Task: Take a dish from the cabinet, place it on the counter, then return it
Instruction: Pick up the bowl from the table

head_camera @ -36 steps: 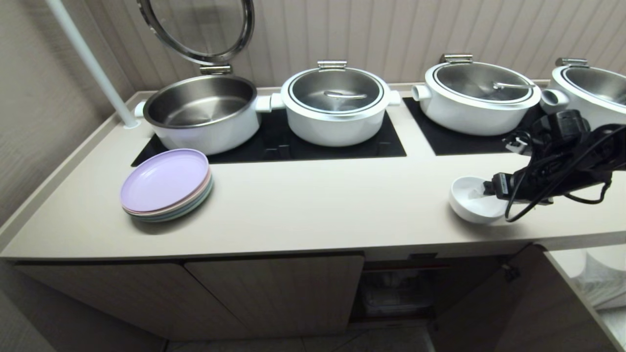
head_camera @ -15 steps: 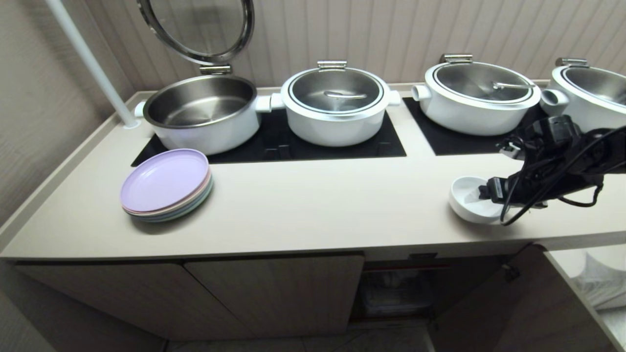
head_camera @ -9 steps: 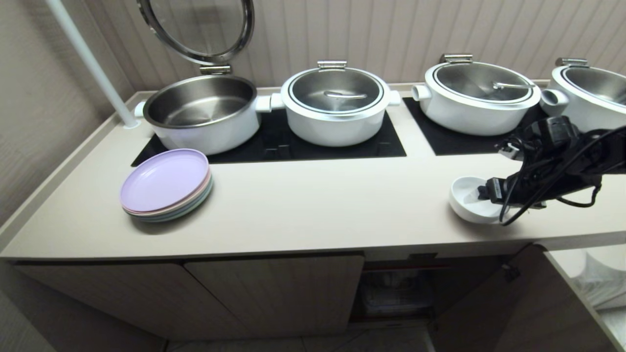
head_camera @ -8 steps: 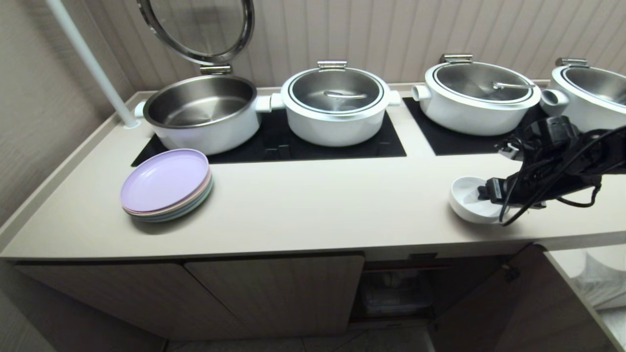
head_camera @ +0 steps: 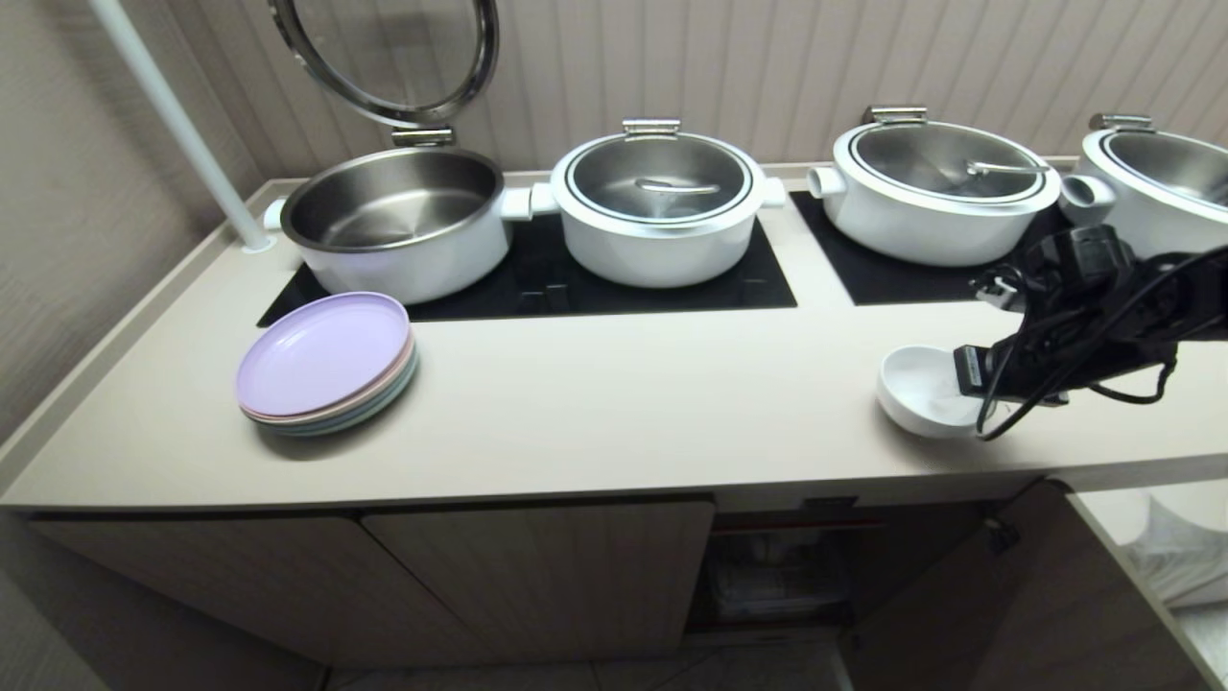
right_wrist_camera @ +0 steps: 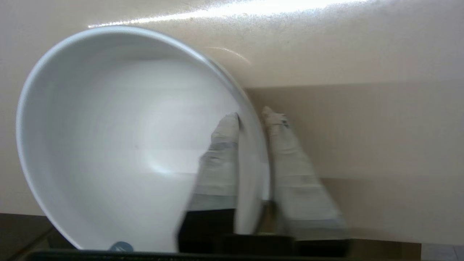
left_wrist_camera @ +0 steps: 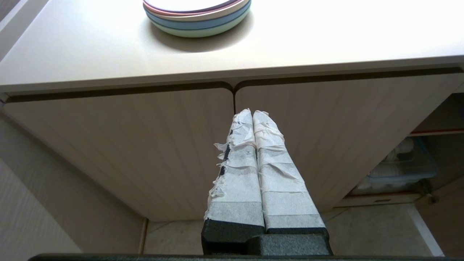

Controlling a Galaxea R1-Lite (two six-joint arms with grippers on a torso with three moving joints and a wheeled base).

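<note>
Plates point(head_camera: 326, 365): a pastel stack, lilac on top, at the left of the bench point(head_camera: 614, 403), well apart from the bowl.
Pots: four white pots along the back on black glass panels; the leftmost point(head_camera: 398, 216) stands open with its lid tipped up, the next two point(head_camera: 657, 206) point(head_camera: 935, 192) are lidded (the fourth is cut off at the right edge).
Left pincer point(left_wrist_camera: 252, 116): low in front of the closed cupboard doors point(left_wrist_camera: 145, 145), its taped fingers pressed together with nothing between them.
Cabinet point(head_camera: 787, 566): open under the bench's right part, a red-edged shelf and a clear bin inside.
Dish point(head_camera: 921, 389): a small plain white round bowl, deep, smooth and empty inside, near the bench's front edge at the right; whether it rests flat cannot be told.
Right pincer point(right_wrist_camera: 252, 116): reaching in from the right, one taped finger inside the bowl and one outside, closed on its near rim; black cables hang over the arm.
</note>
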